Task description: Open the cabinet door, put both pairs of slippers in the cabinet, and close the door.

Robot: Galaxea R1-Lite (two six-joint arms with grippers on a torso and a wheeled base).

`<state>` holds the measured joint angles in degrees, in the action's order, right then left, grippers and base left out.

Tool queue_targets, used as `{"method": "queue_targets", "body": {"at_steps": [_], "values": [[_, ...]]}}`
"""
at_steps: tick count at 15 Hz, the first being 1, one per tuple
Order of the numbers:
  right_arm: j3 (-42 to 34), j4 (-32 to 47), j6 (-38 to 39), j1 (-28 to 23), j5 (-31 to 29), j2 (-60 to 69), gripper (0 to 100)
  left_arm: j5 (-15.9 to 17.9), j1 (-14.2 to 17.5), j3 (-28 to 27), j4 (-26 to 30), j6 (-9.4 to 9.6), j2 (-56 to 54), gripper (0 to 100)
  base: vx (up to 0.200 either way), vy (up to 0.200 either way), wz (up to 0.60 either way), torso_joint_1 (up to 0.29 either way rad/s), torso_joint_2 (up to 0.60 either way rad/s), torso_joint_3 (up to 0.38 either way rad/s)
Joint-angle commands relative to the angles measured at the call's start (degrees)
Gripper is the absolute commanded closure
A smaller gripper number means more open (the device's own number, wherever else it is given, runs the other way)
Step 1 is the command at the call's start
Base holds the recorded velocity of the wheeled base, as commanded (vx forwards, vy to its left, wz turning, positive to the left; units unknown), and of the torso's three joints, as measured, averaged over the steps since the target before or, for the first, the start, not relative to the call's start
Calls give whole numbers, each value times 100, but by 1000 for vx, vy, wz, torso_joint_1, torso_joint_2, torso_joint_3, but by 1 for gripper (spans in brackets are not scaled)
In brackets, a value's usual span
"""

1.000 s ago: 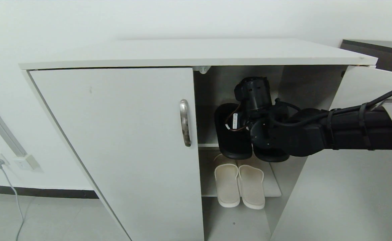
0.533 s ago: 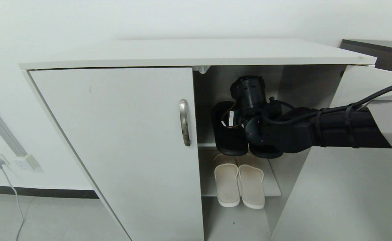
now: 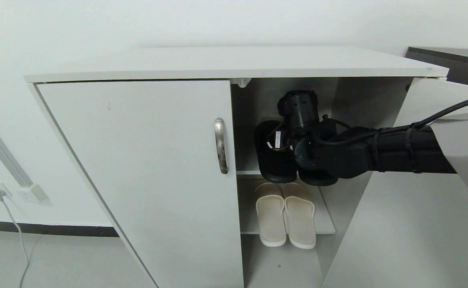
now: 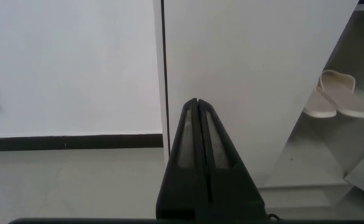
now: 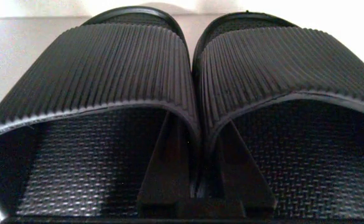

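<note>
The cabinet [image 3: 234, 60] is shown with its right door [image 3: 397, 240] swung open. The black slippers [image 3: 275, 160] are held over the upper shelf [image 3: 247, 173], their inner walls pinched together by the right gripper [image 5: 197, 158]; the white slippers [image 3: 285, 214] are laid on the lower shelf [image 3: 326, 228]. The left gripper [image 4: 197, 140] is seen closed, empty. If released with heels overhanging, the black pair could be tipped out, or the door blocked.

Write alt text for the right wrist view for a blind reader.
The right gripper is shut on the pair of black slippers, pinching their adjoining side walls together. Their ribbed straps arch side by side, with a pale surface behind.
</note>
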<state>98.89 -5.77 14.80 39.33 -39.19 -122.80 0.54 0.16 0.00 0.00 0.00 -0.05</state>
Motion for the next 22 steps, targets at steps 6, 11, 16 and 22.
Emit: {"method": "queue_targets", "body": {"at_steps": [6,11,16,22], "values": [[43,-12,5,-65,122,-69,0,-1,2,0,0,0,5,100,0,0,0,0,0,0],[-432,-30,23,22,61,256,0,-1,2,0,0,-9,5,100,0,0,0,0,0,0],[-1996,-47,49,515,8,1636,0,-1,2,0,0,0,5,100,0,0,0,0,0,0],[-5020,-944,14,1596,245,4062,0,8,2,0,0,9,5,100,0,0,0,0,0,0]]}}
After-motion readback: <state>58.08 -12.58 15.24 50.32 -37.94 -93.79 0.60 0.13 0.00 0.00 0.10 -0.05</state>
